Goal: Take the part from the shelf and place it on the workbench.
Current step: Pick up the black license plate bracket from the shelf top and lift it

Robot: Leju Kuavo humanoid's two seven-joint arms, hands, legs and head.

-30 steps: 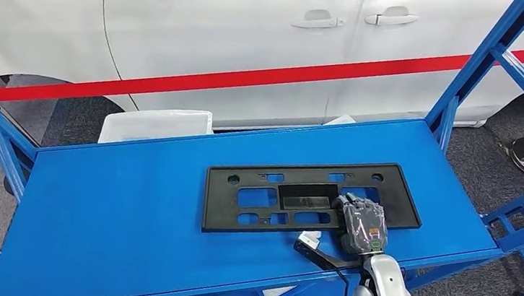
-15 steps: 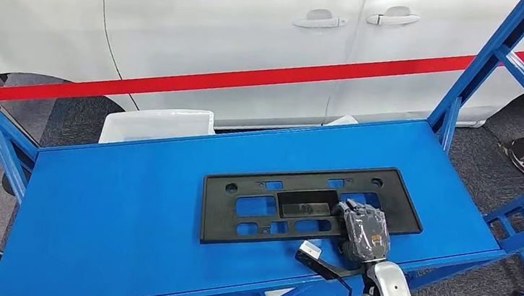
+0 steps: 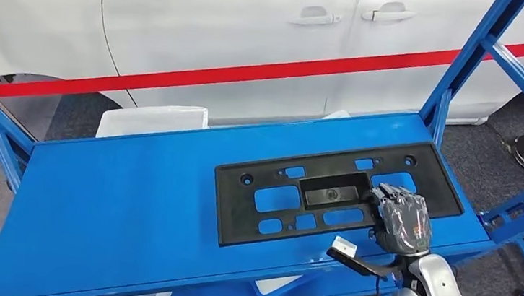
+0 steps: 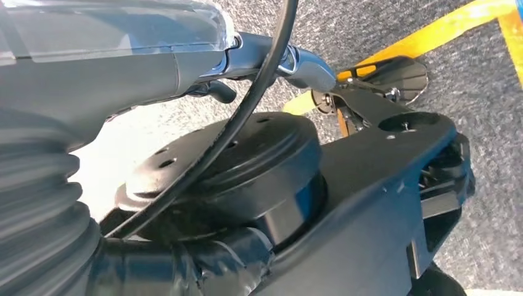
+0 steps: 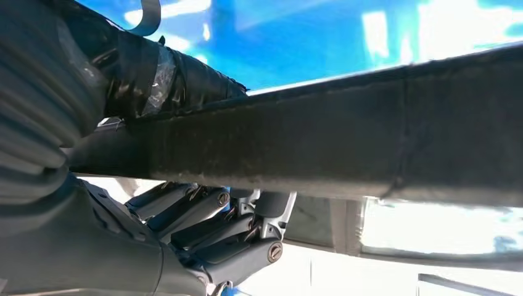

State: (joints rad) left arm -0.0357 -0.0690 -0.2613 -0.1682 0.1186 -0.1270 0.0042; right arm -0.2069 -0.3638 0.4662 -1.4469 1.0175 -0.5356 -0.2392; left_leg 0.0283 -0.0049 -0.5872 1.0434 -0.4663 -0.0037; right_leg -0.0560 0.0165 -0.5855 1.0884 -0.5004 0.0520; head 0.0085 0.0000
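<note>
Right hand (image 3: 401,221) gripped the near edge of the flat black plastic perforated panel (image 3: 334,197), held above the blue shelf (image 3: 124,193).

Covering a near-edge bit of the black part (image 3: 327,198), with right hand (image 3: 401,221) on top. Thumb (image 5: 210,216) tucked under the part's edge, tip hidden. Cut off at the picture's edges: white car (image 3: 256,31), blue shelf (image 3: 131,201).

Shelf (image 3: 116,199) left half bare; blue upright (image 3: 463,62) blocks right rear.
</note>
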